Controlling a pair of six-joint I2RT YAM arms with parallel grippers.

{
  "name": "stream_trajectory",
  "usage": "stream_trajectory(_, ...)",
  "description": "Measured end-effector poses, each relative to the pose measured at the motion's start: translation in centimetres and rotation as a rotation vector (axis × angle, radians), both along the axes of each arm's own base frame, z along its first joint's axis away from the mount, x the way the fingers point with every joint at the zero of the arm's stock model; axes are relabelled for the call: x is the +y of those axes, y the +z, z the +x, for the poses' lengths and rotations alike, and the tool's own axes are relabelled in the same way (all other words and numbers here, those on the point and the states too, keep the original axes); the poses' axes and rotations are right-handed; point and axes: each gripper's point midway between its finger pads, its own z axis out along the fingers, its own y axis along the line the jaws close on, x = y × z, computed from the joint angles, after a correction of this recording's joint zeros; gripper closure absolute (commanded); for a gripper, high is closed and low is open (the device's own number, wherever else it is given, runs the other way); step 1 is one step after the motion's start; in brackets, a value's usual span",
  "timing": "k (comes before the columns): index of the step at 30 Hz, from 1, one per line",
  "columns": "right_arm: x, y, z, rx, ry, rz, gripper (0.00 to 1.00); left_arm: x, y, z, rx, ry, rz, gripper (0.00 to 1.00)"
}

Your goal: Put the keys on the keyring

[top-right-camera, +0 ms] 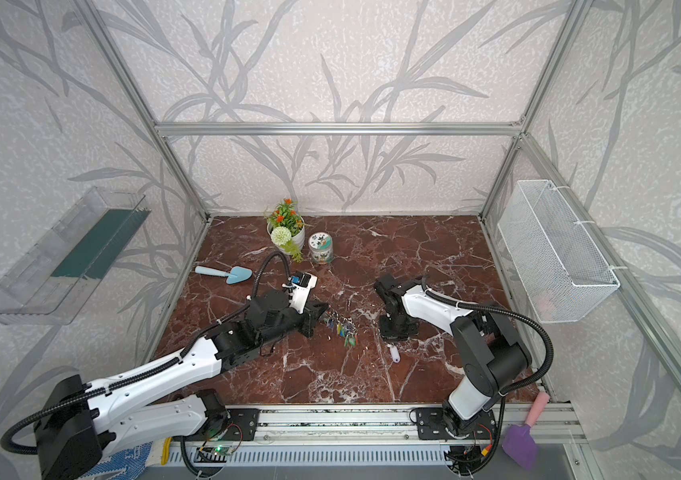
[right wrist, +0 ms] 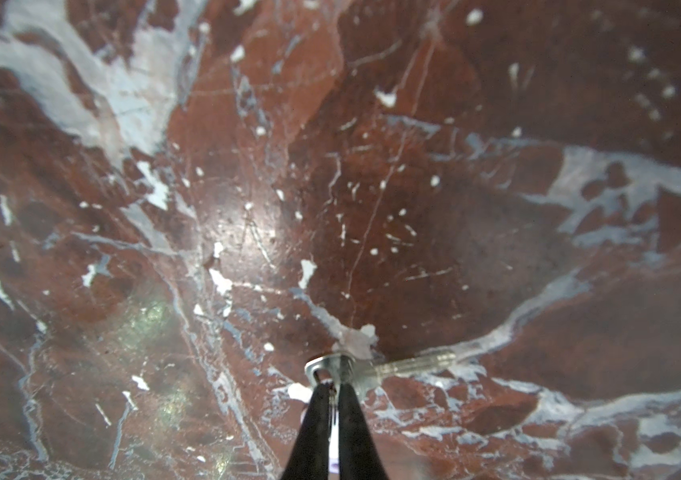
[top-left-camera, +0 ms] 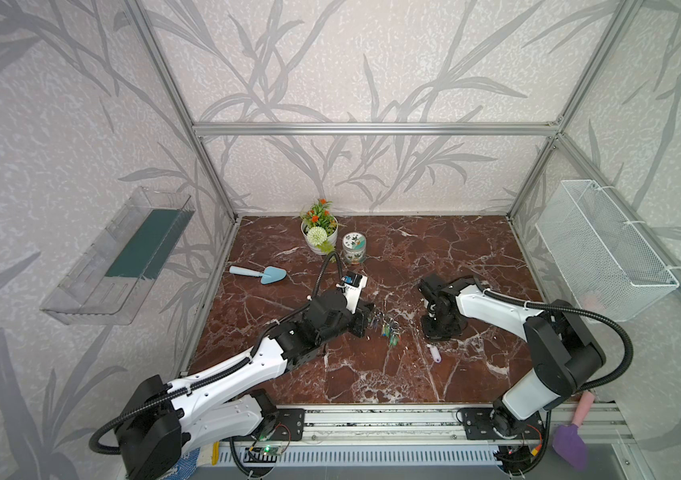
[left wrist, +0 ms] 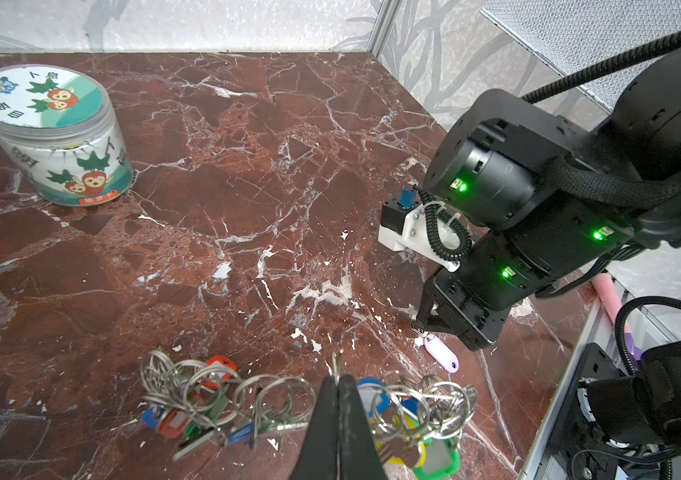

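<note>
Looking down in both top views, the left gripper [top-left-camera: 368, 322] [top-right-camera: 321, 314] lies low over the table [top-left-camera: 372, 374]. The keyring [top-left-camera: 386, 328] [top-right-camera: 340, 326] sits right at its tips, its coloured tags fanned out beyond them. The right gripper [top-left-camera: 431, 340] [top-right-camera: 390, 338] points straight down, apart from the keyring. The keys [top-left-camera: 435, 354] [top-right-camera: 394, 354] show only as a pale tag on the table just beside its tips. A tin [top-left-camera: 354, 248], a flowerpot [top-left-camera: 320, 232] and a trowel [top-left-camera: 259, 273] stand well beyond the left gripper.

From the left wrist, the left gripper [left wrist: 338, 380] has its jaws clamped tight on the keyring [left wrist: 272, 397], with rings and tags spreading to both sides of the fingers. Farther out, the right gripper [left wrist: 424, 328] pinches the small ring at one end of the keys [left wrist: 440, 353], whose tag lies flat.

From the right wrist, the right gripper [right wrist: 333, 384] is closed on the keys [right wrist: 372, 368] at the ring through the key's head. The key blade lies on the table [right wrist: 455, 208], sticking out to one side of the tips.
</note>
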Motion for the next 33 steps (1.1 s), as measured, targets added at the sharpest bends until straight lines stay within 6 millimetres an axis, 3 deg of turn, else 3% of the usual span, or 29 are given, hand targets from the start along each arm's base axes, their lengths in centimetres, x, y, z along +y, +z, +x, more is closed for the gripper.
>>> stream_trajectory(10, 0.0, 0.0, -0.1, -0.001, 0.006, 0.002, 1.00, 0.0, 0.0, 0.0, 0.000, 0.000, 0.000, 1.00)
stream_trajectory(16, -0.1, 0.6, -0.4, -0.019, 0.006, 0.019, 1.00, 0.0, 0.0, 0.0, 0.000, 0.001, 0.001, 1.00)
stream_trajectory(21, 0.0, 2.4, -0.1, -0.096, 0.005, 0.058, 1.00, 0.0, 0.0, 0.0, 0.000, 0.002, 0.000, 1.00)
stream_trajectory(33, 0.9, 8.3, 1.5, -0.473, -0.004, 0.283, 1.00, 0.0, -0.1, 0.0, 0.003, -0.001, 0.001, 1.00)
